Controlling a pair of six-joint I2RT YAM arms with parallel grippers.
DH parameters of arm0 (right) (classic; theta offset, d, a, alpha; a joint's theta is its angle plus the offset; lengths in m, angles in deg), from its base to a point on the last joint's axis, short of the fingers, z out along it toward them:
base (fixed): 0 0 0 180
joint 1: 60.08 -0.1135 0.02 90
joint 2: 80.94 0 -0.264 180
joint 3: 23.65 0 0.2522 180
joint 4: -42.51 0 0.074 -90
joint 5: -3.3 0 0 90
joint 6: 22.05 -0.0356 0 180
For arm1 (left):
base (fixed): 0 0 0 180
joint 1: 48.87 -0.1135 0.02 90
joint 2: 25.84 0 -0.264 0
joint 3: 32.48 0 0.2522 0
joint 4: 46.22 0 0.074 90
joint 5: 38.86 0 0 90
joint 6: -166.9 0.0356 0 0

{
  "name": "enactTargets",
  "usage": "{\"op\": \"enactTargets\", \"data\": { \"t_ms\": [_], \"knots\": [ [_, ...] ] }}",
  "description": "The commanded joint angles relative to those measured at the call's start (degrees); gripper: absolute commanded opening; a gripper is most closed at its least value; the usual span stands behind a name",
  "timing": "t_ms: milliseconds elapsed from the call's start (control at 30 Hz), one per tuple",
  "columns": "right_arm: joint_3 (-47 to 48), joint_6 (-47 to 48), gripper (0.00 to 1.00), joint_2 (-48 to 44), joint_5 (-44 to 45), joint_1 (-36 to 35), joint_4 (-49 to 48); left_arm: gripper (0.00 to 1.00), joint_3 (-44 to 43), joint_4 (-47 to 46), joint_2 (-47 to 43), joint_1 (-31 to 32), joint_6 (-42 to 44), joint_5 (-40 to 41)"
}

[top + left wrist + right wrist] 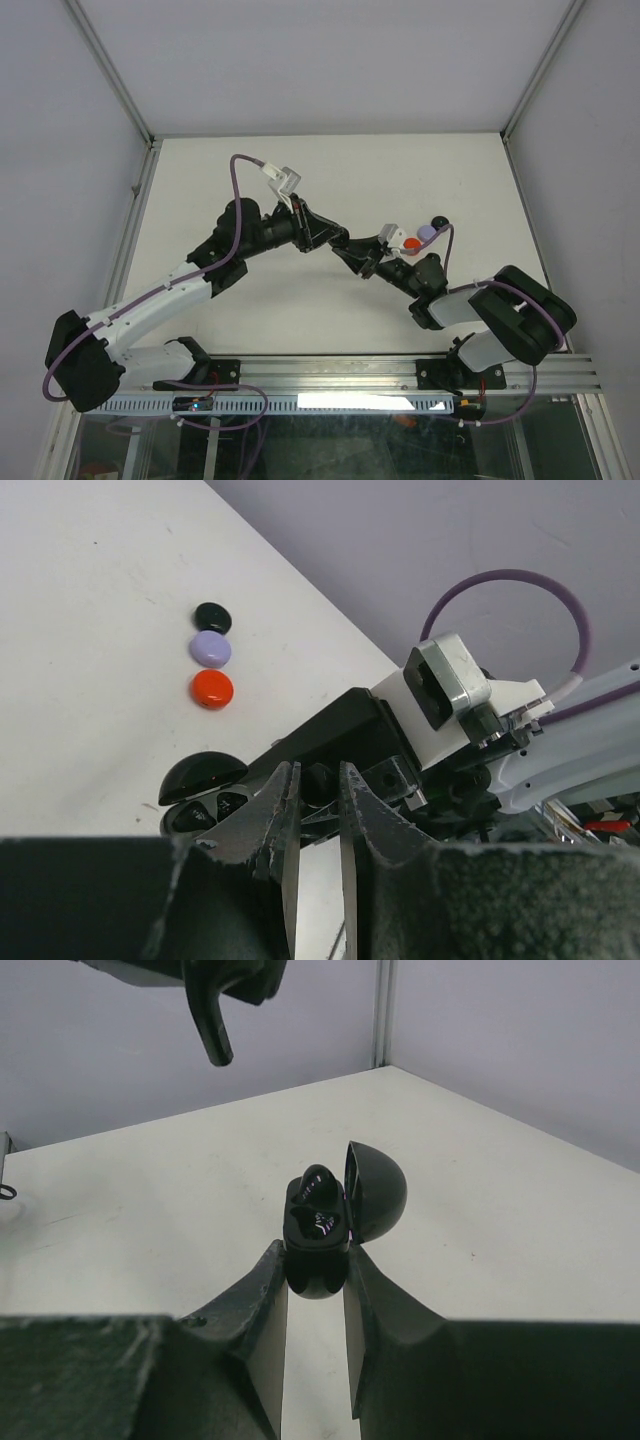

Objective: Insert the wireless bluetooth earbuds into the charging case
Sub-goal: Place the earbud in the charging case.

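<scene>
My right gripper is shut on the black charging case and holds it upright above the table, with its lid swung open to the right. A glossy black earbud stands out of the case's far well. My left gripper is shut on a small dark round earbud, with a narrow gap left between the fingers. In the right wrist view the left gripper hangs above and to the left of the case, apart from it. From above, the two grippers meet tip to tip.
Three closed round cases lie in a row on the white table: red, lavender and black. From above they sit just beyond the right arm's wrist. Grey walls enclose the table on three sides.
</scene>
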Motion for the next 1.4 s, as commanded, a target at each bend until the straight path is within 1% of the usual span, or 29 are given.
{"op": "enactTargets", "data": {
  "t_ms": [0, 167, 300, 933, 1367],
  "knots": [
    [2.1, 1.2, 0.00, 0.1, 0.2, -0.7, -10.2, 0.02, 1.6, -8.3, 0.0, 1.7, -3.1, 1.5],
    [1.9, 2.4, 0.00, -0.8, 0.3, -0.9, -10.1, 0.02, 4.2, -11.2, 0.0, 2.3, -3.4, 5.3],
    [1.7, 2.4, 0.00, -1.4, 0.1, -1.1, -10.2, 0.02, 5.0, -13.0, 0.2, 2.4, -3.5, 6.5],
    [0.8, 2.5, 0.00, -3.4, 2.0, -1.2, -10.2, 0.02, 6.5, -14.0, 2.9, 3.7, -4.7, 8.7],
    [0.5, 2.5, 0.00, -3.9, 2.8, -1.3, -10.2, 0.04, 8.0, -13.0, 2.2, 4.9, -4.8, 12.5]
  ]
}}
